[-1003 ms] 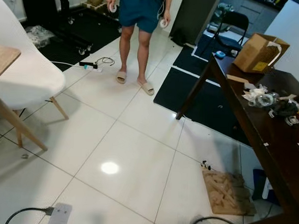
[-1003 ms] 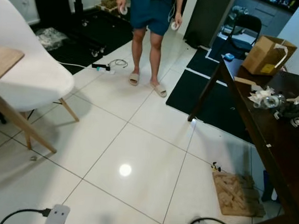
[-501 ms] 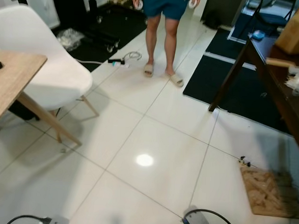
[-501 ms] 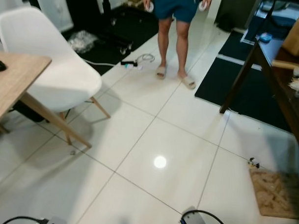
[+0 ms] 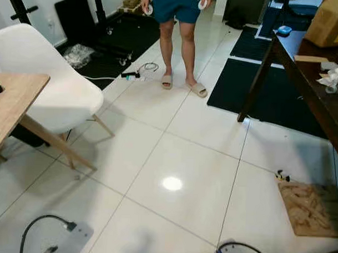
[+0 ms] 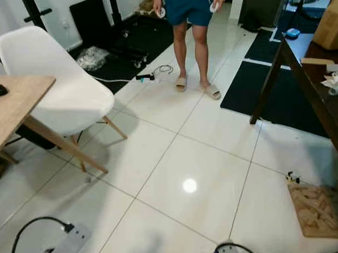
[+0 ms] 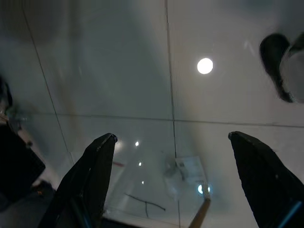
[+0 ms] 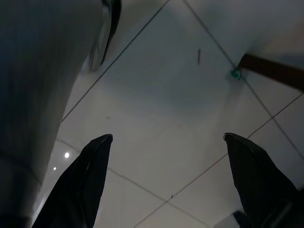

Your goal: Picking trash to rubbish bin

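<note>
Your left gripper and right gripper hang spread and empty above the floor. Probable trash, a crumpled plastic bag, lies beyond the white chair; no bin identified.

You have a glossy white tiled floor that mirrors a ceiling light at centre frame. At left, the white moulded chair looks like smooth matt plastic on pale wooden legs, beside a light wood-grain table. At right stands a dark polished wooden table carrying a brown cardboard box and crumpled paper. Lower right, an open cardboard box of crumpled brown paper; upper centre, matt black floor mats.
</note>
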You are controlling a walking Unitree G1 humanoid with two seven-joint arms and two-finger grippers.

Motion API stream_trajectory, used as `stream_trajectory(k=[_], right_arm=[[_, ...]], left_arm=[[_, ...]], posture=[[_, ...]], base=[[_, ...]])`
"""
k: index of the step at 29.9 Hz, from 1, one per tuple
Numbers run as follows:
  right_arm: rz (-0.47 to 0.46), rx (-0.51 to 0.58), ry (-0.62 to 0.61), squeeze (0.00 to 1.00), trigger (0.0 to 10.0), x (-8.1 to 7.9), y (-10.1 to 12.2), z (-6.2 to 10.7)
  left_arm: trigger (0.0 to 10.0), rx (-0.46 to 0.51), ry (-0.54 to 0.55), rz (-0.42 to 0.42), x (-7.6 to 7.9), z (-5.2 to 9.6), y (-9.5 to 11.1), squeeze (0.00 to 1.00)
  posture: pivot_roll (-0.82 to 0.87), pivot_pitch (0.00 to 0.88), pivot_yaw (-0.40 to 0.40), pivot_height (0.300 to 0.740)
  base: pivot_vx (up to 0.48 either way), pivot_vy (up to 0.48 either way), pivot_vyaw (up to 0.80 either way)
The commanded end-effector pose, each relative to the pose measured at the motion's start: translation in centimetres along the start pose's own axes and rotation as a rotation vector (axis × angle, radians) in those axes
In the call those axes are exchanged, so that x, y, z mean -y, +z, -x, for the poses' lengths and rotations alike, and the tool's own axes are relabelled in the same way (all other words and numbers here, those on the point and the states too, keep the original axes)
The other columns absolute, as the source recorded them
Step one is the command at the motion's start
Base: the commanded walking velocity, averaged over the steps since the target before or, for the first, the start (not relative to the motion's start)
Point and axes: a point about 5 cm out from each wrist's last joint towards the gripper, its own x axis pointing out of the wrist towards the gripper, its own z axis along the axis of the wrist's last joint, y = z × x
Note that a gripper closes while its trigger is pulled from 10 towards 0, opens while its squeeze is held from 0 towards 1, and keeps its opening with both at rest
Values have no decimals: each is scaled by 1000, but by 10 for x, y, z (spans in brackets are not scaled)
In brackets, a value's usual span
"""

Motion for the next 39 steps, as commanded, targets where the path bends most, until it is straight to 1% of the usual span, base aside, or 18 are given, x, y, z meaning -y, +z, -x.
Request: stream_trajectory(k=[1,4,5,6,7,8,11,12,15,18,19,20,24,26,29,30,31,39], right_arm=[[14,-26,106,0,10000,-26,-8,1],[74,-13,99,0,10000,-18,-3,0],[74,-13,99,0,10000,-18,-3,0],[107,-10,102,0,10000,-18,-2,0],[121,-10,103,0,10000,-17,-3,0],[134,-10,105,0,10000,-17,-3,0],[159,-12,104,0,10000,-14,-2,0],[179,-14,103,0,10000,-12,-2,0],[206,-15,102,0,10000,-9,-1,0],[225,-8,103,0,10000,-9,1,0],[236,-2,107,0,10000,-12,4,0],[236,-2,107,0,10000,-12,4,0],[260,26,125,0,10000,-25,16,1],[257,33,128,0,10000,-26,20,1],[261,45,131,0,10000,-27,26,1],[262,46,130,0,10000,-26,28,1],[263,46,128,0,10000,-19,30,1],[265,36,125,0,10000,-10,26,0]], left_arm=[[10000,-7,-43,-6,13,0,-3,0],[10000,7,-91,39,34,-1,-2,0],[10000,7,-91,39,34,-1,-2,0],[10000,13,-102,124,42,-1,-1,0],[10000,16,-101,173,45,-1,-1,0],[10000,16,-98,201,45,-1,-1,0],[10000,17,-97,224,45,-1,-1,0],[10000,19,-104,255,45,-1,-2,0],[10000,22,-113,304,45,0,-3,0],[10000,25,-108,357,46,0,-4,0],[10000,28,-104,382,46,0,-4,0],[10000,28,-104,382,46,0,-4,0],[10000,35,-101,418,46,0,-4,0],[10000,36,-101,419,45,0,-4,0],[10000,38,-97,424,44,0,-4,0],[10000,38,-95,426,44,0,-4,0],[10000,41,-89,435,43,0,-4,0],[10000,58,-96,435,43,0,-2,0]], posture=[[116,131,103,740],[110,133,77,740],[110,133,77,740],[115,135,51,740],[115,135,51,740],[131,129,27,740],[131,129,27,740],[153,116,-2,740],[159,110,-12,740],[169,105,-24,740],[179,100,-35,740],[179,100,-35,740],[192,94,-45,740],[198,93,-45,740],[204,92,-43,740],[204,92,-43,740],[212,91,-45,740],[215,93,-43,740]], base=[[0,0,0],[0,0,-138],[0,0,-413],[0,0,-800],[0,0,-800],[0,0,-800],[0,0,-800],[0,0,-800],[0,0,-800],[0,0,-800],[0,0,-800],[0,0,-800],[0,0,-800],[0,0,-800],[0,0,0],[0,0,0],[0,0,0],[0,0,0]])
